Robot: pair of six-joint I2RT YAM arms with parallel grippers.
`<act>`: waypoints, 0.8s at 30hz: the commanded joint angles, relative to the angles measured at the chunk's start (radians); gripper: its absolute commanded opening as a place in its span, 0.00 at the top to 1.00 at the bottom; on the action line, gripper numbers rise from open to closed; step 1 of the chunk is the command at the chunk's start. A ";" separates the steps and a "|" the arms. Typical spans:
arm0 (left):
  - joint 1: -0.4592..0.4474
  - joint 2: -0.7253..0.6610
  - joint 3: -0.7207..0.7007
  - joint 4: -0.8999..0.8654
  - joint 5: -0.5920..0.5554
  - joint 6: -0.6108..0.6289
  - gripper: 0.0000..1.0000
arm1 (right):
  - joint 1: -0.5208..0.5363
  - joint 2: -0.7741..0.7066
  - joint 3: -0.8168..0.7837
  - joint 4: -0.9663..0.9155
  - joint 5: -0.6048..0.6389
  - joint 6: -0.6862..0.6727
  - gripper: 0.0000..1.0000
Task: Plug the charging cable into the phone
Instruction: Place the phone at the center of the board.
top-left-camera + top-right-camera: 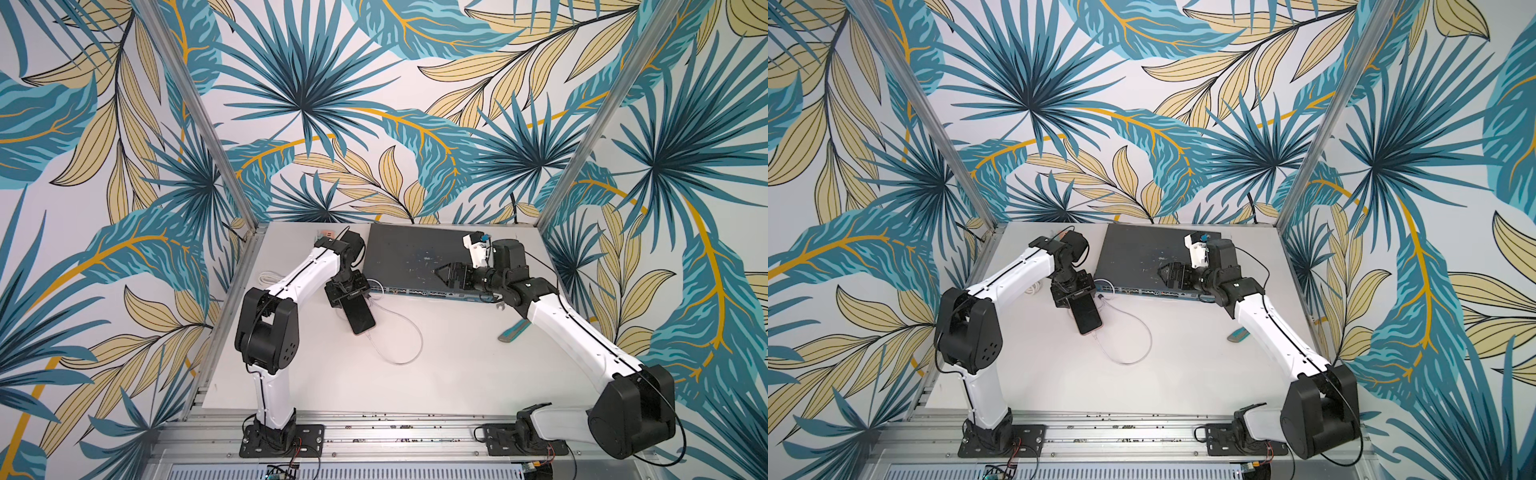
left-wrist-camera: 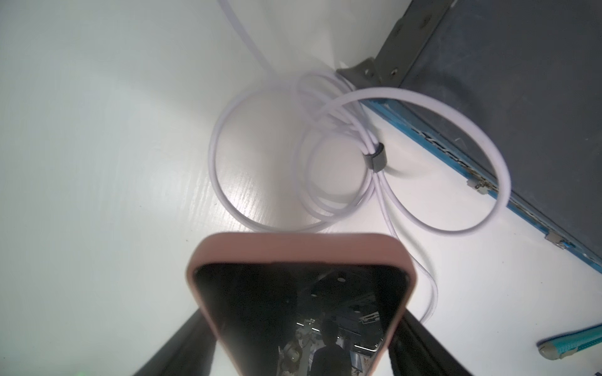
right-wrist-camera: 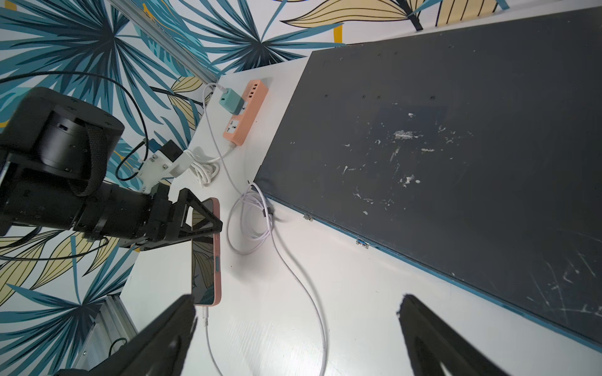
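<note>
My left gripper (image 1: 350,297) (image 1: 1077,297) is shut on the phone (image 1: 360,318) (image 1: 1086,318), clamping its two long edges near the upper end. The phone has a black screen and a pink case (image 2: 299,247) and slants down toward the table's front. The charging cable (image 1: 419,336) (image 1: 1148,336), thin and white, loops over the table. Its connector (image 3: 205,312) sits in the phone's (image 3: 205,260) lower edge. The rest of the cable (image 3: 250,221) lies coiled by the switch box. My right gripper (image 1: 436,272) (image 3: 296,301) hangs open and holds nothing above the switch box's front edge.
A large dark grey network switch (image 1: 415,253) fills the table's back middle. A pink power strip (image 3: 247,110) with a teal charger (image 3: 230,101) lies at the back left, with a bundled white cord (image 1: 270,276) near it. A teal-handled tool (image 1: 513,330) lies under my right arm.
</note>
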 commanded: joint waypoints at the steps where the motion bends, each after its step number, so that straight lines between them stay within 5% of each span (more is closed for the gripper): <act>1: -0.027 0.007 0.052 -0.016 -0.007 0.034 1.00 | -0.006 -0.029 -0.048 -0.003 -0.020 -0.031 0.00; 24: -0.139 0.119 0.232 -0.065 -0.030 0.070 1.00 | -0.064 -0.123 -0.176 0.000 -0.051 -0.044 0.00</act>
